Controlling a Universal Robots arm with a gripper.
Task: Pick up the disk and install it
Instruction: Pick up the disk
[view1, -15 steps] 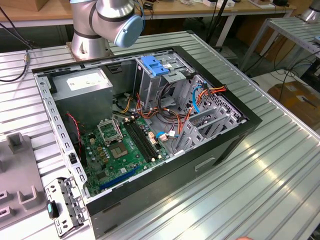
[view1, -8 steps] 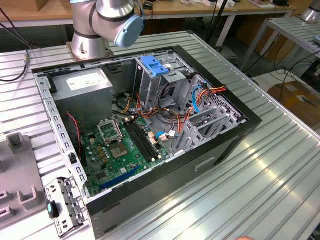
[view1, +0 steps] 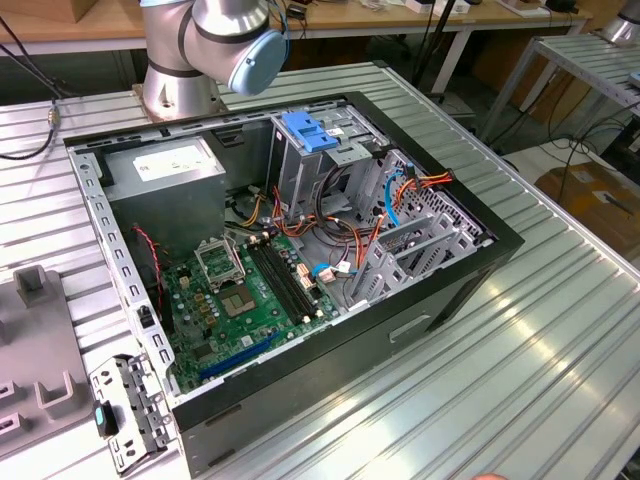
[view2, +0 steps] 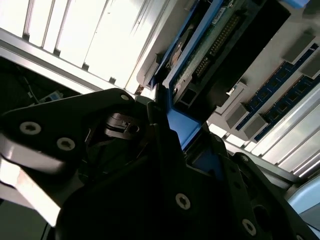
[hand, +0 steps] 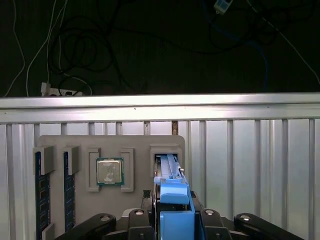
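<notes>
1. One robot arm (view1: 215, 40) stands on the ribbed metal counter (view1: 560, 340), with its base beside the power-supply end of an open computer case (view1: 480, 250).
2. Inside the case are a green motherboard (view1: 240, 300), a grey power supply (view1: 165, 165) with a white sticker, and a metal drive cage (view1: 310, 160) with a blue handle.
3. In both wrist views the hand (hand: 173, 201) (view2: 175, 120) is clenched on the disk (hand: 167, 167) (view2: 210, 45), gripping it by its blue-railed edge.
4. The disk stands on edge at a slot of the grey parts tray (hand: 135, 145). Its green circuit board shows in the second wrist view. Whether it has lifted clear of the slot cannot be told.
5. On the same tray, a processor (hand: 109, 171) sits in a recess just beside that slot. Two memory modules (hand: 39, 190) stand beyond it.
</notes>
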